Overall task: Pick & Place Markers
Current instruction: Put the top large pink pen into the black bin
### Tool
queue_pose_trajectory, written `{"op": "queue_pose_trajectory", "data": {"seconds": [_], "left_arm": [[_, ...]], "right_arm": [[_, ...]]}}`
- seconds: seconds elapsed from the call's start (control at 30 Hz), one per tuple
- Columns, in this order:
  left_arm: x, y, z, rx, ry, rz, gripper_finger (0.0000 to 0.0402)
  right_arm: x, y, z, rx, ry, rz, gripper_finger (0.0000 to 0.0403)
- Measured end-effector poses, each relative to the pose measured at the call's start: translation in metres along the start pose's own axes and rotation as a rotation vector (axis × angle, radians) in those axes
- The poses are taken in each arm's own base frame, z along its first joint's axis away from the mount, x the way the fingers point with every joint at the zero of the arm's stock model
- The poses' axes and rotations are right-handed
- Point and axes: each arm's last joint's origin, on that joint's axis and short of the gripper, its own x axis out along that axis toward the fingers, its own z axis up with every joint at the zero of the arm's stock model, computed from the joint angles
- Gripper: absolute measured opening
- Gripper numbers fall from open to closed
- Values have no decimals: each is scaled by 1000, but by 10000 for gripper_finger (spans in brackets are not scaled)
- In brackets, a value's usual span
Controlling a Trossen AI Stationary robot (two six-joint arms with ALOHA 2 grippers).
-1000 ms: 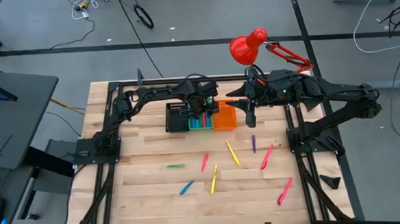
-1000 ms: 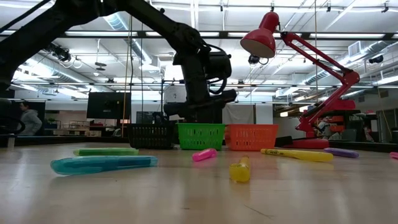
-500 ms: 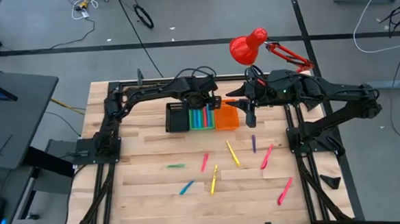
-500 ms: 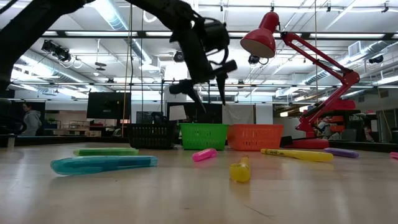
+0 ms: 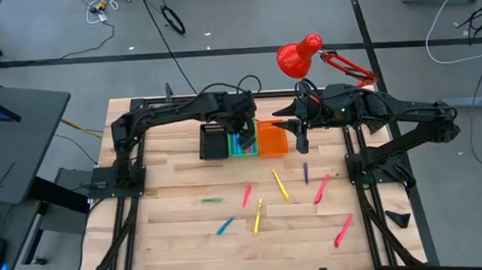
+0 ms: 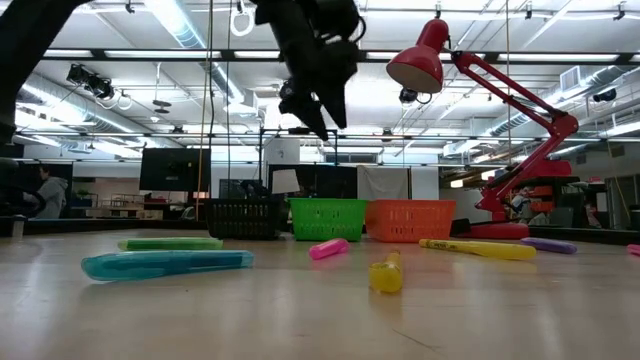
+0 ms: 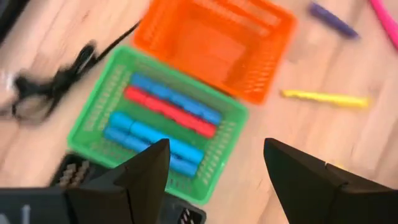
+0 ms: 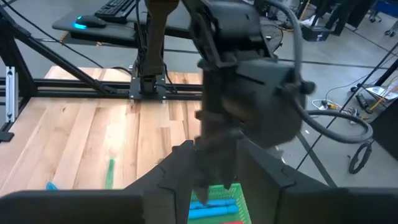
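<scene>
Left gripper [image 7: 214,165], spread & empty, upper-centre over green bin [image 5: 242,141]; now rising away from the markers.

Three bins [image 5: 243,140] side by side at table's [image 5: 169,188] back, markers [image 7: 163,111] in middle one, others [image 5: 280,184] scattered in front

Robotics lab: open ceiling with strip lights [image 6: 180,30], monitor [image 6: 167,168], floor cables [image 5: 173,19], wooden workbench [image 5: 178,204].
</scene>
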Motion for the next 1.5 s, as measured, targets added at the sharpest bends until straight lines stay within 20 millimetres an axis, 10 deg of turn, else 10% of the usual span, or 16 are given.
{"op": "queue_pose_trajectory", "data": {"seconds": [0.43, 0.73, 1.5], "left_arm": [[-11, -60, -20, 524, 13, -298, 263], [-30, -59, -20, 518, -211, -493, 263], [-129, -32, -142, 234, -1057, -356, 263]], "right_arm": [[0, 0, -2, 15, 17, 11, 126], [0, 1, -2, 22, 24, 12, 126], [-1, 3, -8, 130, 86, 64, 126]]}}
